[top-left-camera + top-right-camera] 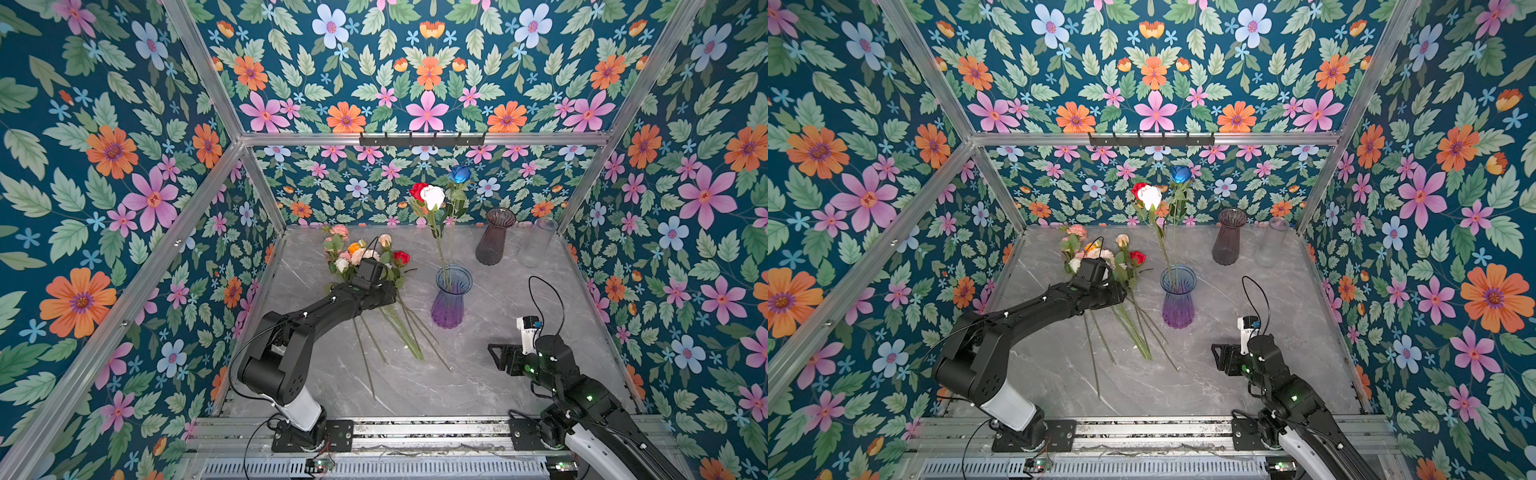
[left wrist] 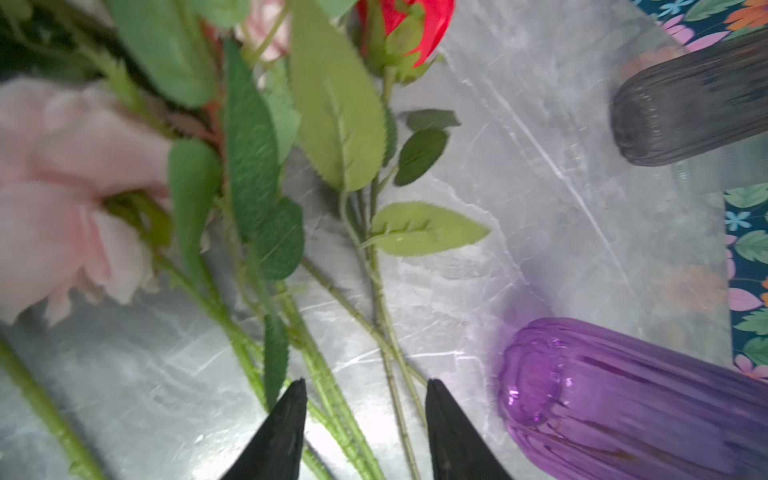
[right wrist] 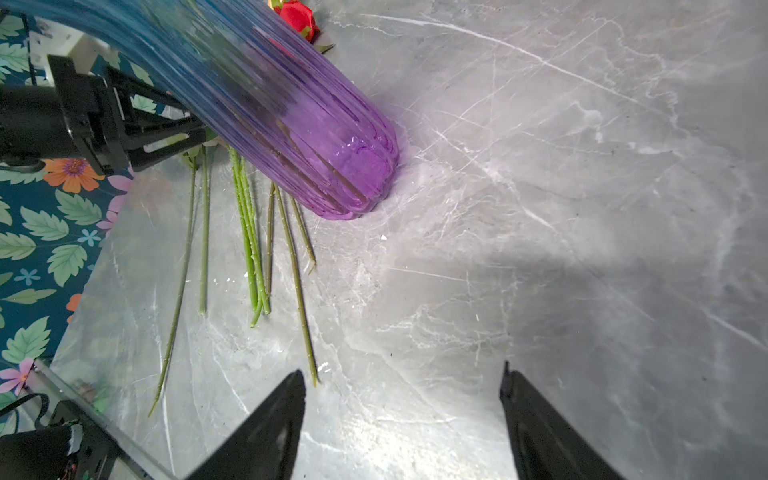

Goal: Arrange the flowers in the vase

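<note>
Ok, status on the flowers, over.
Left gripper open over flower pile stems. Right gripper open, empty. Three flowers in purple vase. Nothing between pile and vase.

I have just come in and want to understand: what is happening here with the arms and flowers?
The left gripper, open, straddles stems in the pile of loose artificial flowers on the grey marble table; nothing is gripped yet. The right gripper hovers open and empty. The ribbed blue-and-purple glass vase stands upright, holding three roses: red, white, blue.
</note>
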You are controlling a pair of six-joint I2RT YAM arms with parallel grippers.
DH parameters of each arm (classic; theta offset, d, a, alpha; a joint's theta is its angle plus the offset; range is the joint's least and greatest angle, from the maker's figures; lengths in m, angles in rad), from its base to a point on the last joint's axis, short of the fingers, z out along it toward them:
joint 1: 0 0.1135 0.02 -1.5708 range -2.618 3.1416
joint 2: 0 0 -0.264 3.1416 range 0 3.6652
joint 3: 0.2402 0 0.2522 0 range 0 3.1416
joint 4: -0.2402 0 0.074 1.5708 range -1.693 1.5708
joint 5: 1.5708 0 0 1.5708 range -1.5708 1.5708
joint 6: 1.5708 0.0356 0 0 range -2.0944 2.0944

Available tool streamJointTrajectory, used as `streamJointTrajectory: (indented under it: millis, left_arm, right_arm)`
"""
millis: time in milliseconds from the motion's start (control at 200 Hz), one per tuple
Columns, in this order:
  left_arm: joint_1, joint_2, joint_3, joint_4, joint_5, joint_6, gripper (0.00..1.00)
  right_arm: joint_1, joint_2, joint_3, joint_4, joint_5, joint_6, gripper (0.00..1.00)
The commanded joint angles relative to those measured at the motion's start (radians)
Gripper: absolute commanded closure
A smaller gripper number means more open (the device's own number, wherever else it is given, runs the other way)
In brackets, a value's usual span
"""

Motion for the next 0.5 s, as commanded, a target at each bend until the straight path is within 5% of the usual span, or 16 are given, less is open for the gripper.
streamJointTrajectory:
  millis: [0, 335, 420, 495]
  left_arm:
    - [0.002, 0.009, -0.013, 0.004, -0.025, -0.025, 0.51]
    - [0.002, 0.13, 0.038, 0.069, 0.029, -0.047, 0.56]
    - [0.002, 0.146, 0.035, 0.089, 0.036, -0.053, 0.69]
    - [0.002, 0.142, 0.027, 0.109, 0.043, -0.06, 0.91]
  right_arm:
    - [0.0, -0.008, -0.004, 0.036, 0.019, -0.001, 0.25]
    - [0.001, -0.051, -0.013, 0.027, 0.022, 0.001, 0.27]
    - [0.001, -0.057, -0.015, 0.025, 0.025, 0.003, 0.28]
    - [0.002, -0.06, -0.016, 0.026, 0.028, 0.003, 0.29]
